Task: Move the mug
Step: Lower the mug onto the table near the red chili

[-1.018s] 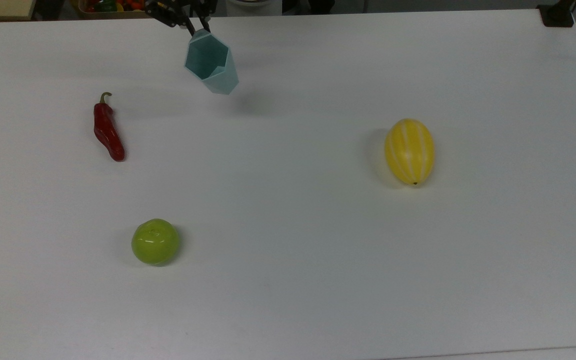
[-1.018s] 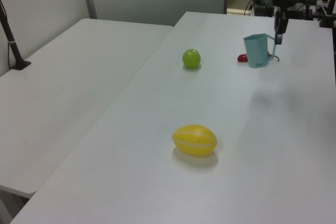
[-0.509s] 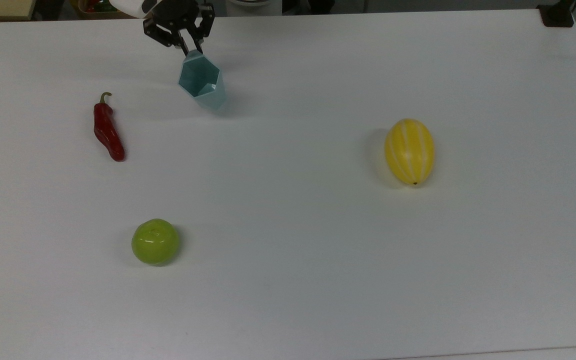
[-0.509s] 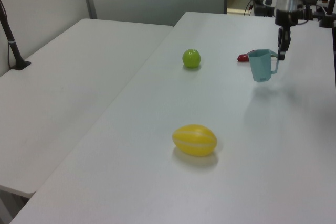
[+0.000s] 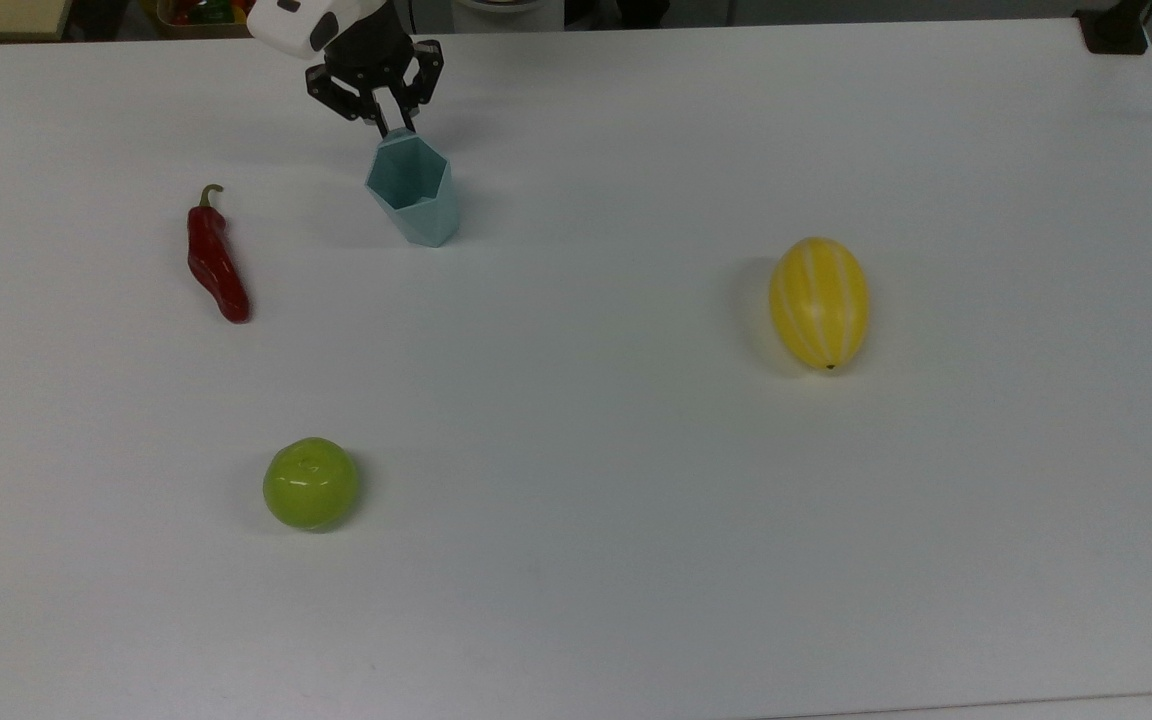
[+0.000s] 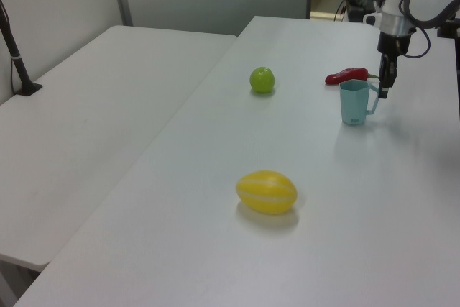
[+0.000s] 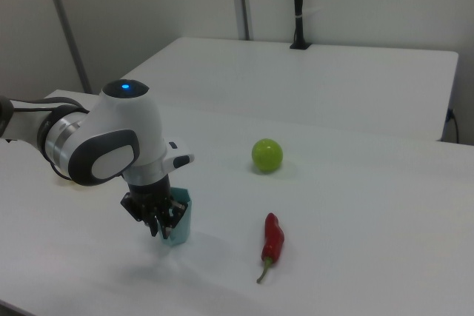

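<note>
Moved: mug [image 5: 414, 201] lowered onto table [image 5: 636, 500], upright.
Arm: reached downward, gripper [image 5: 391, 127] pinched on mug's handle.
Counted nearby: one chili [image 5: 215, 262], one green apple [image 5: 310, 483], one melon [image 5: 820, 302].

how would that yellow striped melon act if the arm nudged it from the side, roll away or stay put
The yellow melon would probably roll or wobble: it is a smooth egg shape lying on its long side on the bare white table, with nothing near it to stop it. It would likely curve rather than run straight, since its ends taper. Its glossy skin looks slippery, so a pincer might slide off it.
</note>
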Robot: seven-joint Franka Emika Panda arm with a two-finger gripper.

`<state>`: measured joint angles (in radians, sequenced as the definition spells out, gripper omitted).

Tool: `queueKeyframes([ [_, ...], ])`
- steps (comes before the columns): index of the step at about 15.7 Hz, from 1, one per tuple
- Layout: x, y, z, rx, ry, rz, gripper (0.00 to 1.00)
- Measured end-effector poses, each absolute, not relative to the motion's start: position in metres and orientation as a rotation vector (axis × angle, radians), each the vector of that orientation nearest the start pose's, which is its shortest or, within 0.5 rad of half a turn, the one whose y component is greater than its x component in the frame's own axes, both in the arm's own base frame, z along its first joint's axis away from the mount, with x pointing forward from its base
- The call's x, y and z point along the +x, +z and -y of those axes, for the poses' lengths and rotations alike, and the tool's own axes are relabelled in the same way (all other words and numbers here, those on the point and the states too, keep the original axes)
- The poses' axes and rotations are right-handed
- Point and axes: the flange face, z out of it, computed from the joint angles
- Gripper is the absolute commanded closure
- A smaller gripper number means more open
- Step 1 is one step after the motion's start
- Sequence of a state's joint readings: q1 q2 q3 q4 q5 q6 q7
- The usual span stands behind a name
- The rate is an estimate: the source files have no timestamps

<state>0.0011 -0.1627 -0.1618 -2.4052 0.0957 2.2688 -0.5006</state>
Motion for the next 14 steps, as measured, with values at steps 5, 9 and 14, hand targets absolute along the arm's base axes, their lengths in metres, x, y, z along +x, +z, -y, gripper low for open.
queueKeyframes([
  [5,0.4663,0.3764,0.0723,-3.029,-0.074,0.365,0.68],
  [9,0.4648,0.3739,0.0717,-3.030,-0.063,0.343,0.57],
  [14,0.4611,0.3722,0.0705,-3.019,-0.014,0.341,0.05],
])
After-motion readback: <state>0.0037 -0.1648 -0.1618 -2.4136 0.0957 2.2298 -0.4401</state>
